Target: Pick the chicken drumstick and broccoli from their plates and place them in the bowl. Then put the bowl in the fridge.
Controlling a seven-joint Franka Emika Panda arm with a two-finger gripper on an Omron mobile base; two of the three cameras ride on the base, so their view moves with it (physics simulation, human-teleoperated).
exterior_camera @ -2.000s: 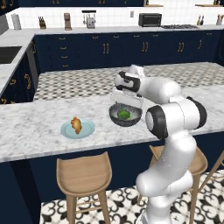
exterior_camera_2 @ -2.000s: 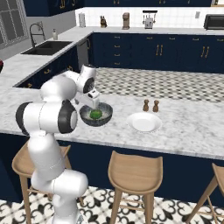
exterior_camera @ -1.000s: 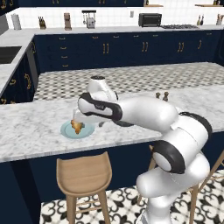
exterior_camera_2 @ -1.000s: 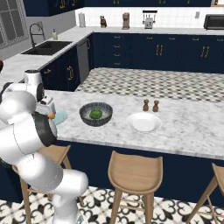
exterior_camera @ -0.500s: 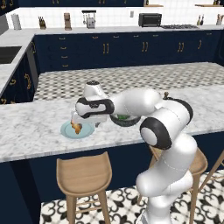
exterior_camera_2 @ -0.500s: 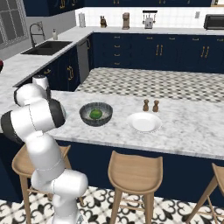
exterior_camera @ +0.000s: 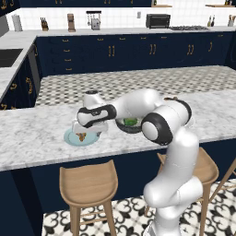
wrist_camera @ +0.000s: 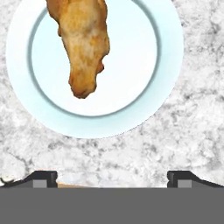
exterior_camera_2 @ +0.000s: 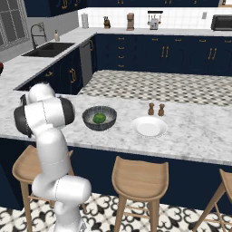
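Observation:
The chicken drumstick [wrist_camera: 85, 43] lies on the pale blue plate [wrist_camera: 144, 100], golden-brown and lumpy. My gripper [wrist_camera: 111, 179] hovers open just above the plate's near rim, its fingertips [wrist_camera: 41, 177] wide apart over bare marble and nothing between them. From the left base view the gripper [exterior_camera: 87, 132] points down over the blue plate [exterior_camera: 69, 138] and the drumstick [exterior_camera: 83, 136]. The dark speckled bowl [exterior_camera_2: 108, 122] holds the broccoli [exterior_camera_2: 99, 118]; in the left base view the bowl [exterior_camera: 123, 128] sits just right of my hand. The white plate [exterior_camera_2: 149, 126] is bare.
Salt and pepper shakers [exterior_camera_2: 156, 109] stand behind the white plate. Wooden stools [exterior_camera: 87, 184] sit under the island's front edge. Navy cabinets and a sink [exterior_camera_2: 47, 49] line the far counters.
The arm swung left from above the bowl to the blue plate and sank a little lower over the drumstick. The broccoli stayed in the bowl.

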